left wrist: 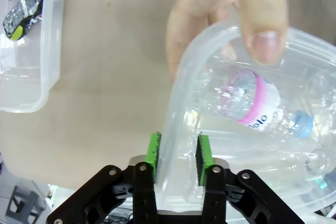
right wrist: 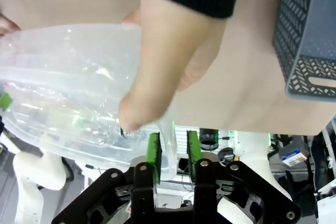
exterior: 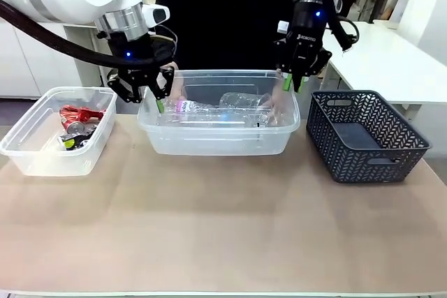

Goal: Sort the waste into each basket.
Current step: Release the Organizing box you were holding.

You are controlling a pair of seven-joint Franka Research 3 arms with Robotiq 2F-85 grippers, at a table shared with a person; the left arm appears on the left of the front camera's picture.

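Where print can be read at all, it is the white "ROBOTIQ" on the black body of the right tool (exterior: 295,83) and a fragment ending "olo" on the pink-and-white label of a clear plastic bottle (left wrist: 252,109) lying inside the middle clear rectangular plastic tub (exterior: 218,137). Crushed red and silver cans (exterior: 78,126) sit in the left clear tub (exterior: 42,155); their print is too small to read. At the right stands a dark blue-grey lattice basket (exterior: 363,137), well apart from the left tub, with bare brown table (exterior: 223,228) open across the whole near side.

Both tools straddle the middle tub's rim. From the left wrist, the left tool (left wrist: 177,153) has its green pads on either side of the clear wall, slightly apart from it. From the right wrist, the right tool (right wrist: 170,150) brackets the opposite end likewise. Those wrist views also reveal the person's hands: a thumb (left wrist: 260,19) over one rim, a hand (right wrist: 168,66) in a black sleeve on the other.
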